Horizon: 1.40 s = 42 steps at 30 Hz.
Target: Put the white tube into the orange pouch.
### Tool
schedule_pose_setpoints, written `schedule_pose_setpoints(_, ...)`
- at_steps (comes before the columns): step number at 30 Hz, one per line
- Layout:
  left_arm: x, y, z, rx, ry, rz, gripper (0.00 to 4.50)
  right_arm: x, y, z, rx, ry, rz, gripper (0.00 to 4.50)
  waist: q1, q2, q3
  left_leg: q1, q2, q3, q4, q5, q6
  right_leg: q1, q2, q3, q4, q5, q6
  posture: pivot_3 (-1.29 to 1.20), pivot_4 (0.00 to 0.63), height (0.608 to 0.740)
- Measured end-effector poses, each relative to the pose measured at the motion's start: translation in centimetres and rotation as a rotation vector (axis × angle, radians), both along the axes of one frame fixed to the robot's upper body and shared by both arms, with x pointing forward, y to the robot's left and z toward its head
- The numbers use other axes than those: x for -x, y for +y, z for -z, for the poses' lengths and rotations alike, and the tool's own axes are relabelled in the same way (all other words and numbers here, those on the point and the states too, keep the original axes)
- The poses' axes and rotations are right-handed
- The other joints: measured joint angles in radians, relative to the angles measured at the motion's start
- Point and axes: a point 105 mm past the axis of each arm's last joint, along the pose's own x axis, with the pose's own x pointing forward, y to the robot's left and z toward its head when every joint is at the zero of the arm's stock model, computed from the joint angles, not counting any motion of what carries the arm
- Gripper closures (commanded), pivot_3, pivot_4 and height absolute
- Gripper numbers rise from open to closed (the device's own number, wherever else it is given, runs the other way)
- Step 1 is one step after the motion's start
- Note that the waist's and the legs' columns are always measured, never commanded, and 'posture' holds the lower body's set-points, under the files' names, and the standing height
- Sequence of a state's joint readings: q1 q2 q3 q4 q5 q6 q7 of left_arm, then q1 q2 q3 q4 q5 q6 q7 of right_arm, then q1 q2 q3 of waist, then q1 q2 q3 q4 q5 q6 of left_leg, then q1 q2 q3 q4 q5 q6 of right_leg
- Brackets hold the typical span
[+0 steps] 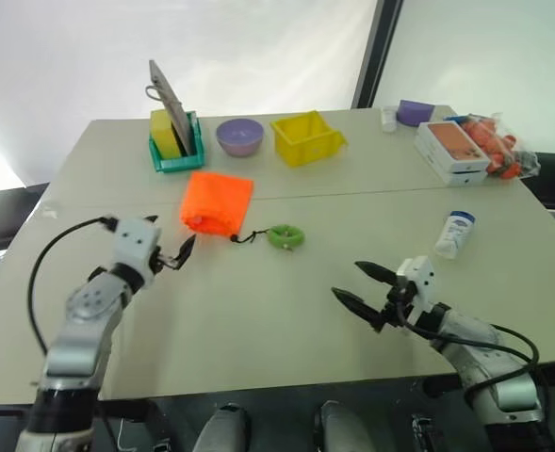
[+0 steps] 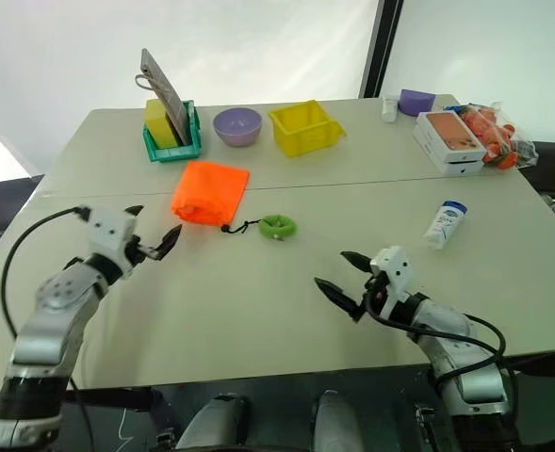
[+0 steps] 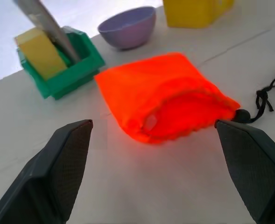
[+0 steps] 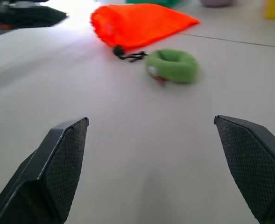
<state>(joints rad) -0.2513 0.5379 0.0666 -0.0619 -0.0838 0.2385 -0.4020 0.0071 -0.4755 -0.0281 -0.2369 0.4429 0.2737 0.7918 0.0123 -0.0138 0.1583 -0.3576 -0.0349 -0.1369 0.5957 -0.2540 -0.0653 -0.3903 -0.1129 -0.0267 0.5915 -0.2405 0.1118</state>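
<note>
The orange pouch lies flat on the table left of centre. Its black cord runs to a green fuzzy ring. My left gripper hovers open just left of the pouch, and in the left wrist view the pouch's gathered mouth lies straight ahead between the open fingers. The white tube with its blue marking lies on the right side of the table. My right gripper is open and holds nothing. It stands near the front edge, left of the tube, and points toward the green fuzzy ring.
Along the far edge stand a green tray with a yellow block and a leaning flat board, a purple bowl and a yellow bin. At the far right are a flat box, a bag of orange items and a tiny white bottle.
</note>
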Motion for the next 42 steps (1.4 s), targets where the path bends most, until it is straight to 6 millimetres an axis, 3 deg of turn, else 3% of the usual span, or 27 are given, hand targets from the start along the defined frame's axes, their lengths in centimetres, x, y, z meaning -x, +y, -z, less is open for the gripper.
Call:
schedule_pose_setpoints(5,-3.8,-0.7,0.4,-0.172,0.010,0.003,0.00,-0.2,1.3,-0.2,-0.003,-0.013,-0.027,0.03,0.001,-0.001,0.000,-0.001,0.000,0.000,0.000,0.000,0.000,0.000,0.000,0.000,0.000,0.002,0.004,0.00,0.150,0.740)
schedule_pose_setpoints(12,-6.6,-1.2,1.6,-0.324,0.043,0.027,0.00,-0.6,1.2,-0.4,0.008,-0.041,0.005,0.03,-0.002,-0.001,0.000,0.001,0.000,0.000,-0.002,0.000,0.000,-0.001,0.000,0.000,0.003,0.001,0.008,0.00,0.150,0.740)
schedule_pose_setpoints(15,-7.3,-1.3,1.6,-0.321,0.039,0.028,1.33,-0.7,1.0,-0.4,0.015,-0.051,0.029,0.00,-0.002,-0.001,0.000,0.001,0.000,0.000,-0.002,0.000,0.000,-0.001,0.000,0.000,0.003,0.001,0.008,0.00,0.150,0.740)
schedule_pose_setpoints(21,-7.4,-1.3,2.4,-0.319,0.046,0.037,4.45,-1.2,-0.4,-0.7,0.034,-0.074,0.122,0.00,-0.001,-0.001,0.001,0.000,0.000,0.000,-0.002,0.000,0.000,-0.001,0.000,0.000,0.003,0.001,0.008,0.00,0.150,0.740)
schedule_pose_setpoints(28,-6.7,-1.7,1.7,-0.195,0.049,0.043,4.49,-4.1,-6.2,-3.1,0.057,-0.163,0.464,0.00,-0.003,-0.001,0.000,0.001,0.000,-0.001,-0.002,0.000,0.000,0.000,0.000,0.000,0.004,0.002,0.008,0.00,0.150,0.740)
schedule_pose_setpoints(32,-4.8,-2.7,1.7,-0.082,0.082,0.068,4.49,-6.0,-12.6,-2.7,0.122,-0.135,0.800,0.00,-0.004,-0.001,0.000,0.001,0.000,0.000,-0.002,0.000,0.000,-0.001,0.000,0.001,0.004,0.002,0.006,0.00,0.150,0.740)
schedule_pose_setpoints(34,-3.7,-3.1,1.9,-0.048,0.114,0.080,4.49,-6.2,-14.8,-1.9,0.139,-0.089,0.915,0.00,-0.004,0.000,0.000,0.001,0.000,-0.001,-0.002,0.000,0.000,-0.001,0.000,0.001,0.004,0.004,0.004,0.00,0.150,0.740)
schedule_pose_setpoints(42,-0.7,-5.1,1.2,0.043,0.167,0.122,4.49,-7.7,-16.0,0.7,0.171,0.004,1.120,0.00,-0.023,0.001,0.000,0.002,0.000,-0.001,-0.001,0.001,0.001,0.001,0.000,0.001,0.004,0.002,0.006,0.00,0.150,0.740)
